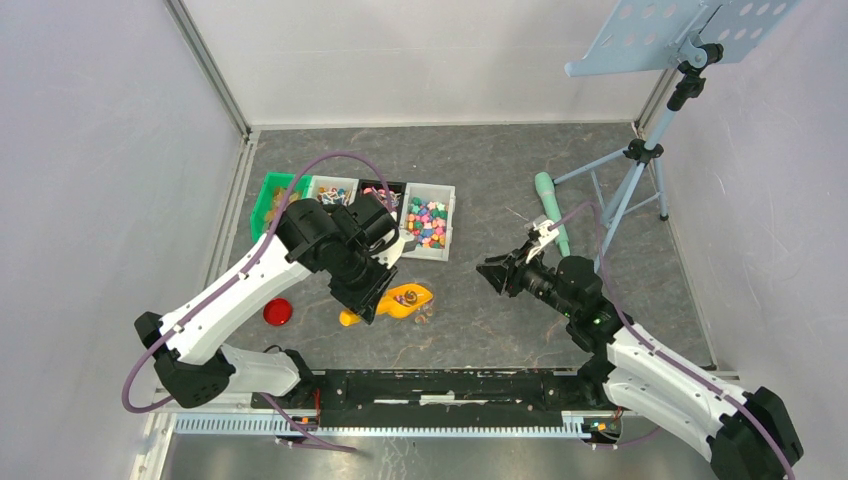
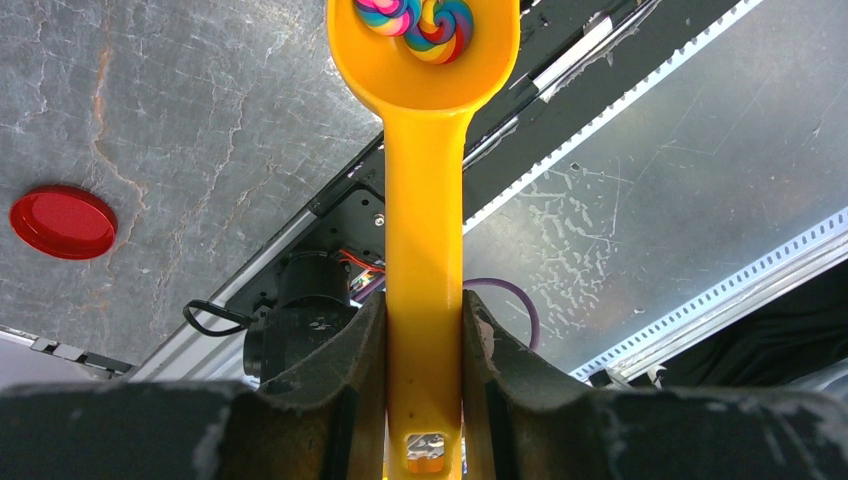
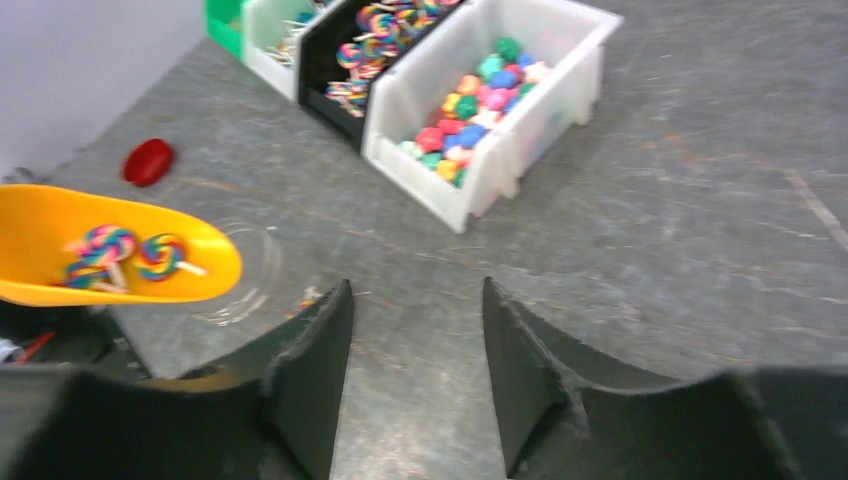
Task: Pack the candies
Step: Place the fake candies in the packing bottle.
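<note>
- Left wrist view: the left pincer (image 2: 424,335) is clamped on the handle of the orange scoop (image 2: 424,200), with both fingers pressed against the handle sides.
- Swirled lollipops (image 2: 420,18) are carried in the scoop bowl, above the table (image 2: 150,100).
- Right wrist view: the right pincer (image 3: 415,340) is parted; nothing is gripped or touched by its fingers.
- Loose candies (image 3: 480,95) are contained in the white bin (image 3: 560,40), well apart from the right pincer.
- A red lid (image 1: 278,312) is lying on the table.
</note>
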Available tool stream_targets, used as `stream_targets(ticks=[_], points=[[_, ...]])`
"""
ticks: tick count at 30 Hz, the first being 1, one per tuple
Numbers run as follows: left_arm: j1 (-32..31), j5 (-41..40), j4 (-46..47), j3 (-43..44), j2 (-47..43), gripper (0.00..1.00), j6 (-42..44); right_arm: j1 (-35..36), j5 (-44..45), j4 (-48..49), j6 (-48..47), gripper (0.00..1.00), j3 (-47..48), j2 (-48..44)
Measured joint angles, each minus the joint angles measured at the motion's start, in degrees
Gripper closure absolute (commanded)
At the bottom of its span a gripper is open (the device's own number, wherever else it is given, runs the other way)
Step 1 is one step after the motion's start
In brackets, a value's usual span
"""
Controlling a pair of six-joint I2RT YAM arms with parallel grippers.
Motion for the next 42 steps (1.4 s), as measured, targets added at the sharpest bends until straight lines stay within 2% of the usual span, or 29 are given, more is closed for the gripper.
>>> stream_targets(ticks=[4, 10, 21, 42], points=[[0.00, -0.04, 0.02, -0.48, -0.20, 0.98, -0.07, 0.02, -4.20, 5.68, 6.75, 0.89, -1.79, 2.69], [0.00, -0.09, -0.04, -1.62, -0.94, 0.98, -1.27, 1.60, -7.13, 10.88, 11.93, 1.00, -1.81, 6.03], [0.00, -1.36, -0.07, -1.86, -1.38, 0.98, -1.55, 13.77, -5.60, 13.79, 13.73, 1.00, 3.96, 14.27], [0.00, -2.89, -0.02, -1.18, -0.15, 0.98, -1.53, 21.11, -1.79, 14.95, 11.82, 1.00, 10.29, 25.79]])
